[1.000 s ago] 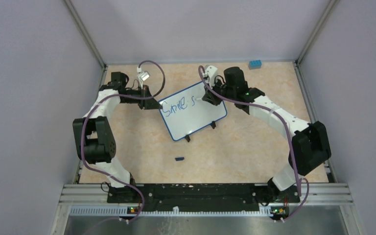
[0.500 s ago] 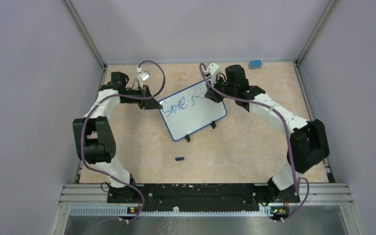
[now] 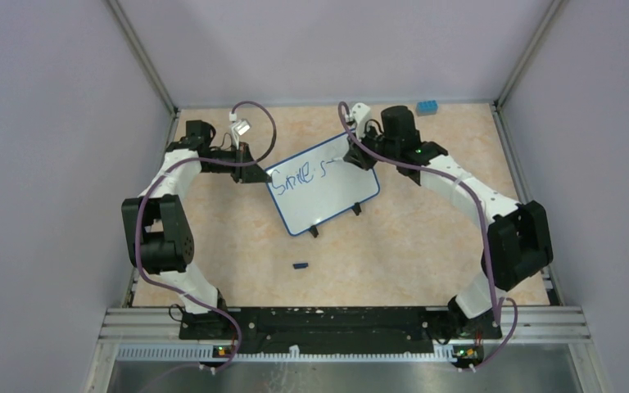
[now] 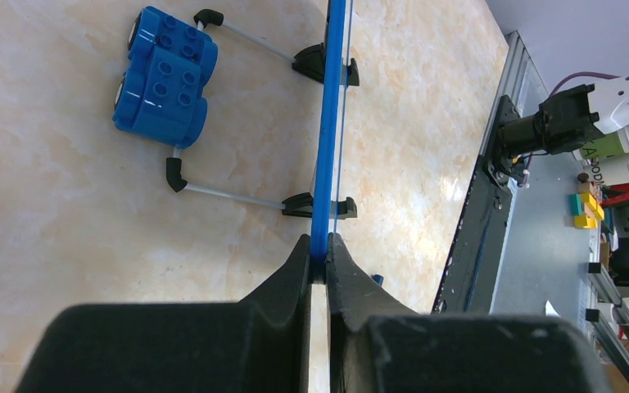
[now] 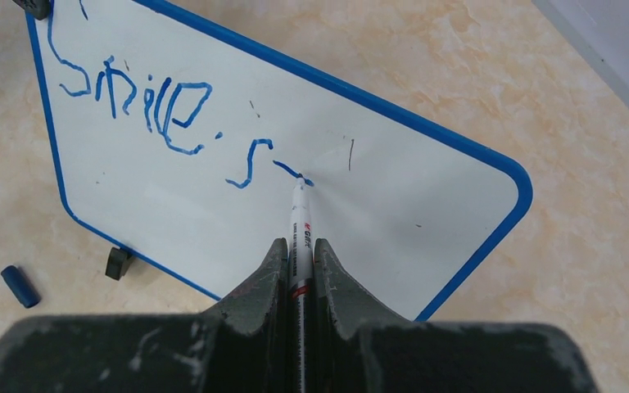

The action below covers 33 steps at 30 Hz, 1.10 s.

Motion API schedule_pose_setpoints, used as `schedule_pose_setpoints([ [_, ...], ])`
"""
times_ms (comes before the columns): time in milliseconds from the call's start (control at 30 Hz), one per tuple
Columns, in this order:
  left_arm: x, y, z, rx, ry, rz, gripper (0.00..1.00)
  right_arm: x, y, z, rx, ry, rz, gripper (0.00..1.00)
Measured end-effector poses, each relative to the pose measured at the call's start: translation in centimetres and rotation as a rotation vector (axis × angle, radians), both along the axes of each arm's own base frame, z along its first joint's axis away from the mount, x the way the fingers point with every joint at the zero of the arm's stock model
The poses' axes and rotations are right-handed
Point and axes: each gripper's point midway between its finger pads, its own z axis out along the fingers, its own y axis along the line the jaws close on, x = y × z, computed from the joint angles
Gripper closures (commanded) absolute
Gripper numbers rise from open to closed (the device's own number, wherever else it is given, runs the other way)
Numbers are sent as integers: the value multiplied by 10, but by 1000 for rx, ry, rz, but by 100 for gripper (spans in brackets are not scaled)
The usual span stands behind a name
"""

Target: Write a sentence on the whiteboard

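The whiteboard stands tilted on two black feet mid-table, with a thin blue frame. Blue marker writing on it reads "Smile s" with a short stroke after the s; it also shows in the top view. My left gripper is shut on the board's left edge; the left wrist view shows its jaws clamped on the blue frame. My right gripper is shut on a white marker, whose tip touches the board at the end of the stroke. In the top view it is at the board's upper right.
A blue toy block lies at the back right of the table; other blue toy blocks show behind the board in the left wrist view. A small blue marker cap lies in front of the board, also seen in the right wrist view.
My right gripper has moved right and toward the back with the marker, and a short stroke has been added after the "s". The left arm and board have not moved.
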Motion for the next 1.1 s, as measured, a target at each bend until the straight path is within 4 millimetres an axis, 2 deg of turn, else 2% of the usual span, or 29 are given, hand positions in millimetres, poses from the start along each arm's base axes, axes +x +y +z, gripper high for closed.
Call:
schedule_pose_setpoints([
  [233, 0, 0, 0, 0, 0, -1, 100, 4, 5, 17, 32, -31, 9, 100],
  [400, 0, 0, 0, 0, -1, -1, 100, 7, 7, 22, 39, -42, 7, 100],
  [900, 0, 0, 0, 1, -1, -2, 100, 8, 6, 13, 25, -27, 2, 100],
  [1100, 0, 0, 0, 1, -1, -2, 100, 4, 4, 1, 10, 0, 3, 100],
])
